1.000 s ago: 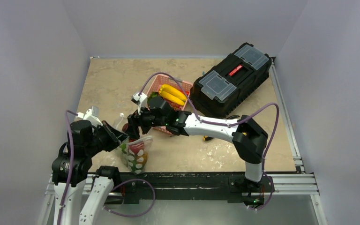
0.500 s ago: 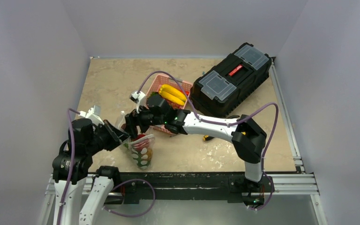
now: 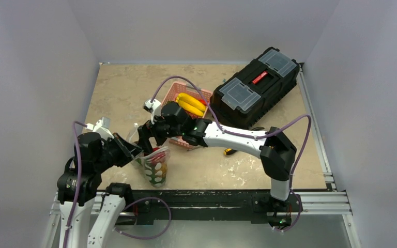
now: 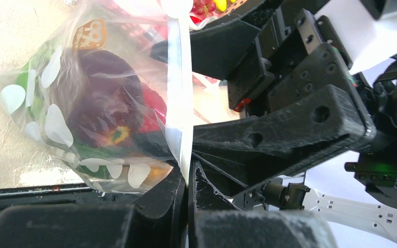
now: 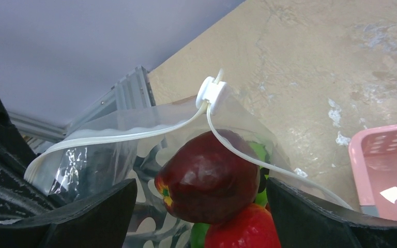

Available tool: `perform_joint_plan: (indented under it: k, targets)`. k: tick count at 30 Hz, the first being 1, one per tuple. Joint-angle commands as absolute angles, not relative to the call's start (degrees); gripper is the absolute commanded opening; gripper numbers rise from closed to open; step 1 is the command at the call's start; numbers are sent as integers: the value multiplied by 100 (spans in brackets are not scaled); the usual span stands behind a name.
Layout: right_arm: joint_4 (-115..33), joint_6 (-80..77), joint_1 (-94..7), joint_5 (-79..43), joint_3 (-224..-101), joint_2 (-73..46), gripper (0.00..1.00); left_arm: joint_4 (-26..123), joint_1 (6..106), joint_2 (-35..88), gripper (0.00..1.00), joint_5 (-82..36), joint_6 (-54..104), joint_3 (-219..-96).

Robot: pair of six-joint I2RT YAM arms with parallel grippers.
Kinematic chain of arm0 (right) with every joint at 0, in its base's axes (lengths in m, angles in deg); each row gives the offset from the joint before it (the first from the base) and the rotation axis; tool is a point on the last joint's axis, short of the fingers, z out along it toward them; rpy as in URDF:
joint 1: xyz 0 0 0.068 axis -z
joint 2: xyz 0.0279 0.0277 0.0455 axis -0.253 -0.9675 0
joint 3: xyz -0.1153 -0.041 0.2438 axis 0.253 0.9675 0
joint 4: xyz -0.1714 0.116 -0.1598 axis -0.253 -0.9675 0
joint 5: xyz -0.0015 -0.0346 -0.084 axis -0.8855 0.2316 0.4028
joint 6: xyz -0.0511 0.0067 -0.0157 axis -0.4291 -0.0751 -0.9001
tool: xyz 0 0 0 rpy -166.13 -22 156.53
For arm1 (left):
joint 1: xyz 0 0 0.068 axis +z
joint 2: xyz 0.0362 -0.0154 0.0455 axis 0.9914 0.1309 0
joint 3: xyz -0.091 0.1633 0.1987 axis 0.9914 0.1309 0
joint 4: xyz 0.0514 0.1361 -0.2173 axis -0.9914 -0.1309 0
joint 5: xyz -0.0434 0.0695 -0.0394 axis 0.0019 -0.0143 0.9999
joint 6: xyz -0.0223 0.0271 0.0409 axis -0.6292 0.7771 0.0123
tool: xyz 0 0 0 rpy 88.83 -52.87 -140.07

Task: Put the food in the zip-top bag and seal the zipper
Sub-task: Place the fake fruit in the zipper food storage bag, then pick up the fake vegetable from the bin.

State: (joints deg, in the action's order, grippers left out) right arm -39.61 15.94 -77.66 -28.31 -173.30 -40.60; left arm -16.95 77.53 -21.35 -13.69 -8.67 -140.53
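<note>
Desk: tan, marbled. A closed black toolbox sits far right.

Pink basket: mid-desk, beside the toolbox. The banana bunch lies in it, not yet bagged.

Zip-top bag: stands near the front-left edge with its mouth up, between the two arms.

Left gripper: jaws closed on the clear mouth edge of the bag, pinching only thin film.

Right gripper: jaws wide apart, one either side of the bag mouth, holding nothing.

Food in bag: a dark-red piece sits right at the mouth on top of a red piece, with green showing beneath.

Zipper: unsealed, the two tracks bowed apart. The white slider is at the far end.

Risks, as judged:
- The dark-red piece rides high. If the bag tilts, it may roll out onto the desk or block the tracks from meeting.
- The single pinch on slick film could slip, letting the bag sag.
- The right jaws stand close to the tracks. Pulling away could snag one and tip the bag.
- The bag looks nearly full, so the banana bunch may not fit.
</note>
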Motion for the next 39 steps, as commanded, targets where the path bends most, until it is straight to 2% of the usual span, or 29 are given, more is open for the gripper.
perform_joint_plan:
  k: [1, 11, 20, 24, 30, 35, 39]
  targets:
    - [-4127, 1315, -7822, -2486, -17595, -3298, 99, -1481, 7747, -2166, 0, -1438, -779, -14022]
    - [-4546, 922, -7730, -1827, -17533, -2509, 99, -1483, 7747, -2190, 0, -1691, -805, -13914]
    - [-4599, 774, -7103, -907, -17146, -2142, 99, -1830, 7747, -2398, 0, -2359, -800, -14013]
    - [-5306, 815, -6733, -523, -17476, -2499, 99, -1916, 7747, -2484, 0, -2511, -818, -14014]
    - [-7005, 1308, -6595, -20, -18713, -3835, 99, -1860, 7740, -2488, 0, -2468, -878, -13966]
    - [-6885, 2264, -6572, -176, -18604, -4310, 99, -1857, 7746, -2467, 0, -2422, -890, -13936]
    - [-7124, 3260, -6572, 259, -18820, -4846, 99, -1859, 7747, -2482, 0, -2399, -901, -13941]
